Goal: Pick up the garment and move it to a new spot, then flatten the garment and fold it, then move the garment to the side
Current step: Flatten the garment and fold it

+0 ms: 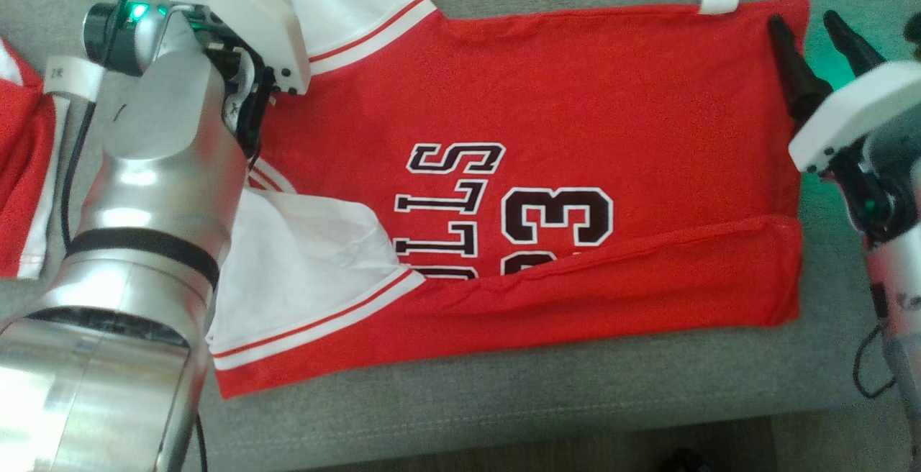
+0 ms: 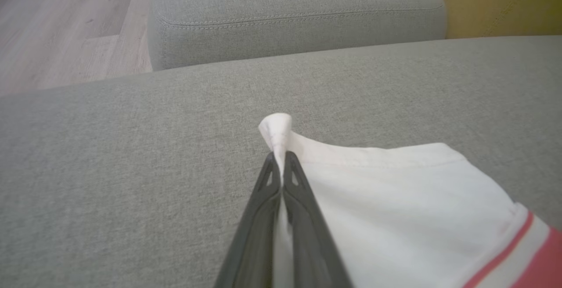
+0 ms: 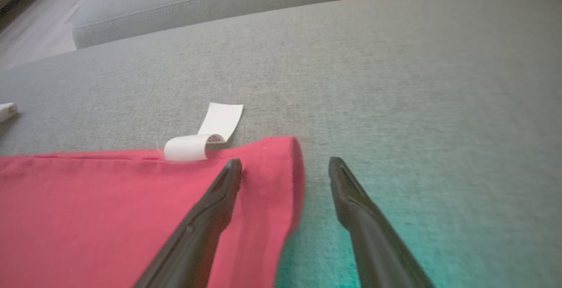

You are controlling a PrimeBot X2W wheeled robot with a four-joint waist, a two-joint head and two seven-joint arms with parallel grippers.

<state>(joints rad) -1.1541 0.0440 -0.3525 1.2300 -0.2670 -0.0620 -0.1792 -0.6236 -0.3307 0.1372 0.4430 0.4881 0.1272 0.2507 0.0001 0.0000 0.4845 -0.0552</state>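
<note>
Jersey, red, lay on grey cushion; left gripper clamped its white sleeve, right gripper stood open astride its corner.

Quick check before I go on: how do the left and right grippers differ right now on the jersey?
The left gripper is shut, pinching the white sleeve; the right gripper stands open, holding nothing. The left works the sleeve end of the jersey; the right sits at the red hem corner by the white tag, one finger over fabric, the other over the grey cushion. Both are low at the jersey's far edge.
</note>
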